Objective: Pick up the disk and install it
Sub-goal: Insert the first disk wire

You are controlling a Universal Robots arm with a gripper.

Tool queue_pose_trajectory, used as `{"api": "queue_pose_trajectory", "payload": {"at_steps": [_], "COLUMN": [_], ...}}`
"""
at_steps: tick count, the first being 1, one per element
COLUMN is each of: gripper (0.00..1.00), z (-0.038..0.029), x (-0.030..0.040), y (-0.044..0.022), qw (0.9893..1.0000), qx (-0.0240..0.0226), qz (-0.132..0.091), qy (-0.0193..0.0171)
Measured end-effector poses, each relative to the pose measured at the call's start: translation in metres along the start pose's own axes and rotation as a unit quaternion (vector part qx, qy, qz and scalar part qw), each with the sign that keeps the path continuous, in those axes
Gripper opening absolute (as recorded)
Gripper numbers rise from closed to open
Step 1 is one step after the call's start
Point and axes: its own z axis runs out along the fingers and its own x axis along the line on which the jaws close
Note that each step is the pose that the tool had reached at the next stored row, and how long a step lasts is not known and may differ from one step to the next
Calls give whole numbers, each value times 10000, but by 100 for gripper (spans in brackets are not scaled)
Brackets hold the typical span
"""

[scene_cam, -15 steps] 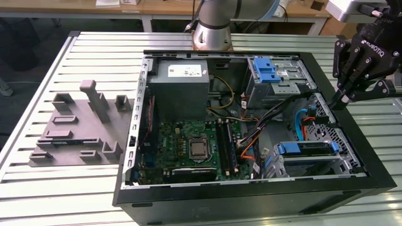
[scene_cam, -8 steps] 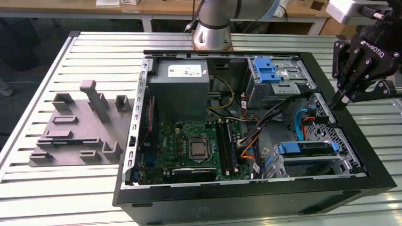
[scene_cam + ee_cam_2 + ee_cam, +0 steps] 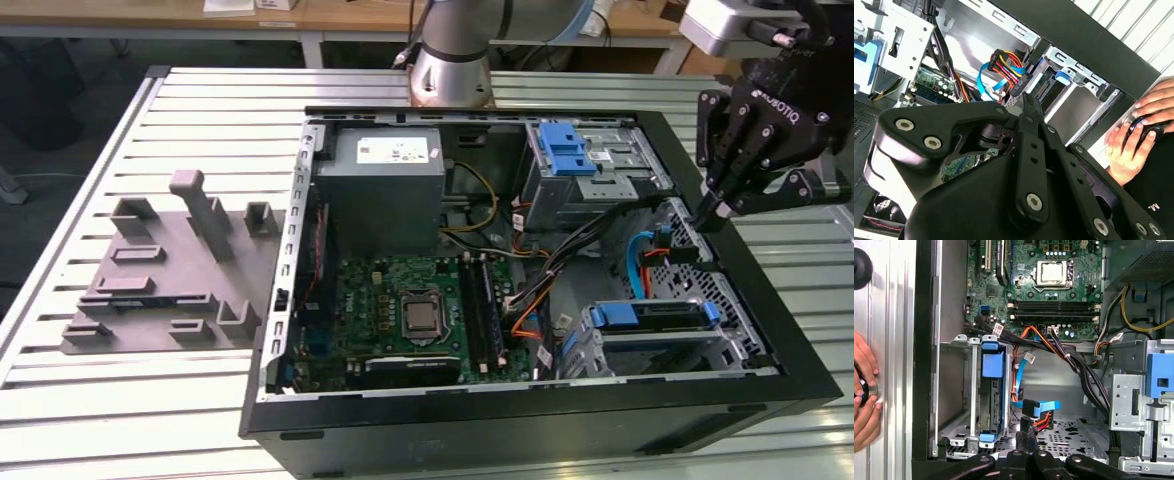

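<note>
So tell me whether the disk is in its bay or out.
In. The disk sits on edge inside the metal drive cage, blue bracket outward; the claw hangs above, holding nothing.

The exterior view looks down from high at the whole open computer case [image 3: 534, 400] on the slatted table [image 3: 80, 200]. Both wrist views sit close above the gripper [image 3: 1026, 456], sharing the drive cage [image 3: 989, 395] and motherboard [image 3: 1049, 290].

Open floor lies between the drive cage [image 3: 971, 395] holding the disk [image 3: 991, 395] and the upper bay [image 3: 1141, 400], though cables [image 3: 1064, 357] and a blue connector [image 3: 1036, 410] cross it.
</note>
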Motion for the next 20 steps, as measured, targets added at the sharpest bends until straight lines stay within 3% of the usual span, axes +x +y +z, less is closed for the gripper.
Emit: {"api": "queue_pose_trajectory", "payload": {"at_steps": [7, 9, 12, 13, 20], "gripper": [11, 11, 11, 11, 11], "z": [16, 38, 65, 77, 139], "x": [-2, -6, -11, -13, -33], "y": [0, 0, 1, 1, 1], "qw": [10000, 10000, 9999, 9999, 9999], "qx": [1, 2, 1, 2, 4], "qz": [0, 0, -1, -1, -7], "qy": [15, 51, 155, 170, 172]}}
